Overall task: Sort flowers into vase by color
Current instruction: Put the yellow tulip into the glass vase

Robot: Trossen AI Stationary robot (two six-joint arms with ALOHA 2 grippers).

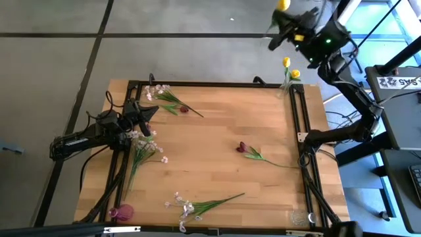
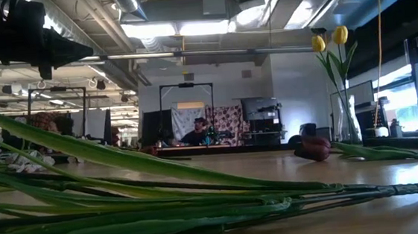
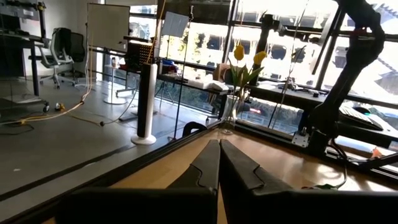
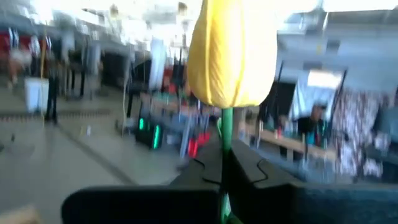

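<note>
Flowers lie scattered on the table [image 1: 210, 131]; a yellow tulip [image 4: 231, 53] is gripped by its stem in the right end effector [image 1: 281, 26], which is held beyond the table's far right corner, past the edge, the head standing up above the closed fingers [image 4: 249, 177]; two more yellow tulips [image 1: 290, 68] stand in a clear vase [image 2: 348, 125] at that far right corner, upright, their heads side by side in the low view; one dark red tulip [image 1: 245, 149] lies right of the table's centre, its stem trailing toward the right edge; a second red tulip [image 1: 183, 109] lies near the far left, its stem crossing a white-pink spray [image 1: 158, 92]; another spray [image 1: 146, 150] lies along the left side, just beside the left end effector [image 1: 148, 112], which is held well above the far left part of the table with its fingers [image 3: 208, 165] pressed together and nothing visible between them; a third spray [image 1: 187, 207] lies near the front edge, its stem pointing right; a pink vase [image 1: 122, 212] stands at the front left corner; in the low view long green leaves [image 2: 125, 191] fill the foreground, and a person [image 2: 199, 133] sits far back in the room.
</note>
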